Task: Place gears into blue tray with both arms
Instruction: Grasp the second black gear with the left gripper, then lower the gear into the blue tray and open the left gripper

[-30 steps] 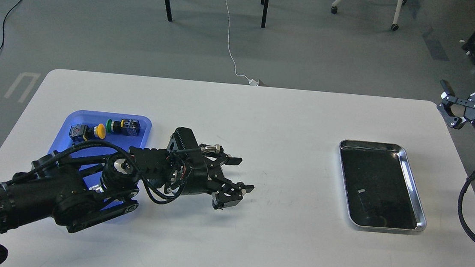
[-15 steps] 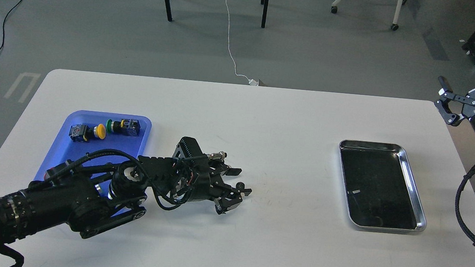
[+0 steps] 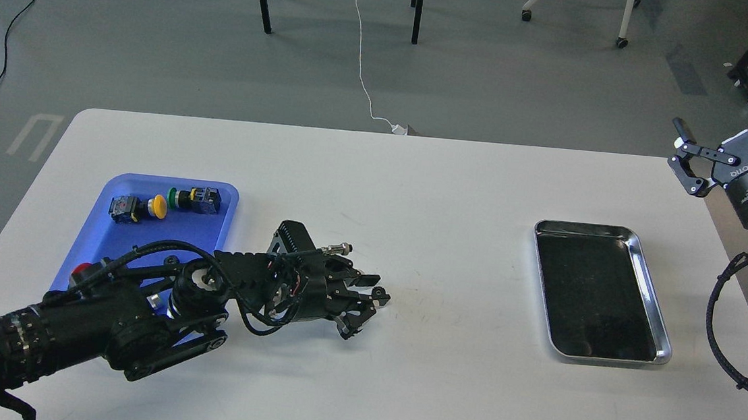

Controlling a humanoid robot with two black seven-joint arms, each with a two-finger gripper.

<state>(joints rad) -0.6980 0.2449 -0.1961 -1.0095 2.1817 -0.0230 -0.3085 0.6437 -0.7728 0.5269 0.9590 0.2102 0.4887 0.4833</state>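
A tiny black gear [image 3: 377, 294] sits between the fingertips of my left gripper [image 3: 377, 290], low over the white table just left of centre. The fingers stand close around it, and the grip looks shut on the gear. The blue tray [image 3: 142, 229] lies at the table's left, behind and partly under my left arm. It holds push-button switches. My right gripper [image 3: 727, 116] hangs open and empty above the table's far right corner, well off the surface.
A yellow-capped switch [image 3: 138, 208] and a green-capped one [image 3: 196, 199] lie at the blue tray's far end. A red-capped one [image 3: 80, 271] peeks out beside my left arm. A shiny steel tray [image 3: 600, 291] lies at the right. Chair legs and cables are on the floor beyond the table.
My left gripper's fingers have drawn together around the gear and the arm has settled lower. The right gripper has drifted up and to the left, still open.
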